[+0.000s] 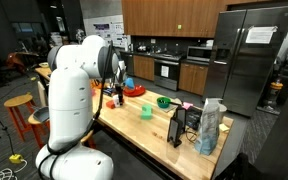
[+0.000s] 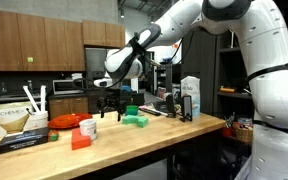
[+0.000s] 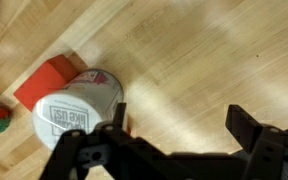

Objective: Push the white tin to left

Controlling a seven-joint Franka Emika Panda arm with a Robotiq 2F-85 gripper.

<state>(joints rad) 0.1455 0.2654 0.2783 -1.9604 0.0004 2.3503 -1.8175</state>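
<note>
The white tin [image 3: 76,110] is a short white can with a printed label, standing on the wooden counter. In the wrist view it is at the left, just outside my left finger, which is against or very close to its side. My gripper [image 3: 182,125] is open, with only bare wood between the fingers. In an exterior view the gripper [image 2: 108,103] hangs low over the counter, just beside the tin [image 2: 87,127]. In the other exterior view the gripper [image 1: 119,97] is low over the counter's far end, and the tin is small but can be made out.
A red block [image 3: 44,80] lies right behind the tin, also seen in an exterior view [image 2: 81,140]. A red bowl [image 2: 66,120], a green object [image 2: 134,118] and a black box [image 2: 24,140] are nearby. A green bowl [image 1: 164,101] and a pale yellow object [image 1: 146,111] sit further along.
</note>
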